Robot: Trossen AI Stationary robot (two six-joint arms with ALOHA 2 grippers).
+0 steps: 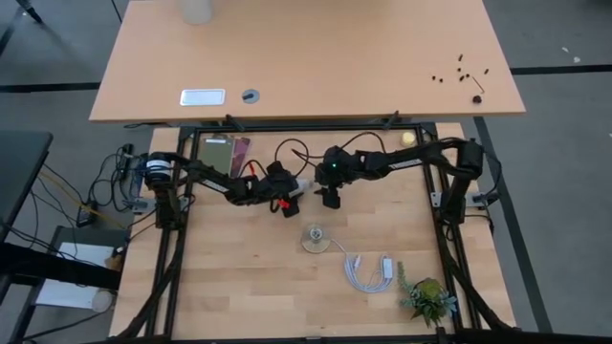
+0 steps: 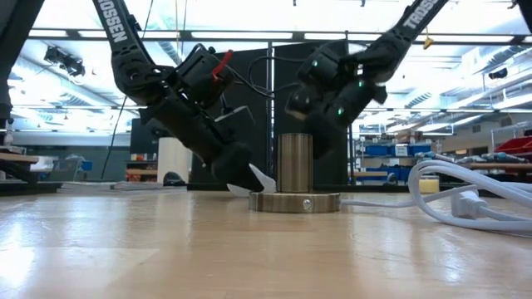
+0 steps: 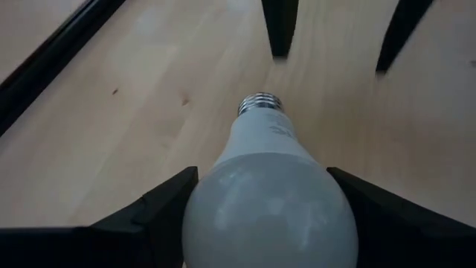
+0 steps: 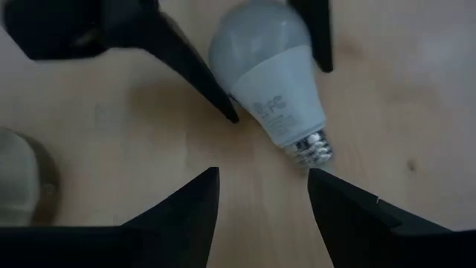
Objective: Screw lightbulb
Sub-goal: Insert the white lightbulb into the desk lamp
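The lightbulb [image 1: 302, 182] lies on the wooden table [image 1: 249, 277] between both grippers, up-table of the metal socket [image 1: 316, 239]. In the low view the socket [image 2: 294, 178] stands upright, the bulb [image 2: 264, 178] just beside it. Left wrist view: the left gripper [image 3: 264, 216] straddles the bulb's globe [image 3: 269, 201], fingers beside the glass; whether they grip it cannot be told. Right wrist view: the right gripper [image 4: 262, 195] is open and empty, its fingertips near the bulb's [image 4: 268, 82] screw base.

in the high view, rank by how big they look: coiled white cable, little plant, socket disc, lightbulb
1. coiled white cable
2. plant, close to the cable, so that order is unsure
3. socket disc
4. lightbulb, partly hidden by the grippers
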